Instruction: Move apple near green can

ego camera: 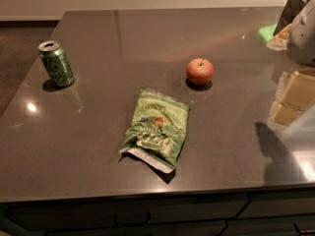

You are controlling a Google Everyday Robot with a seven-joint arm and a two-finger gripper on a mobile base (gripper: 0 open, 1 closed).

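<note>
**Apple stem-up, well apart from the can**

The red-orange apple (200, 71) sits right of centre on the worktop (98, 146), stem pointing up. The green can (56, 63) stands upright near the left edge. The claw (290, 102) hangs at the right edge, cut off; it is open.

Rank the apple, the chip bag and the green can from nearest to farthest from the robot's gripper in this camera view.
Measured from the gripper, which is at the right edge of the counter:
1. Apple, right of centre, nearest.
2. Green chip bag, lying flat at the centre front.
3. Green can, upright at the far left, farthest.
</note>
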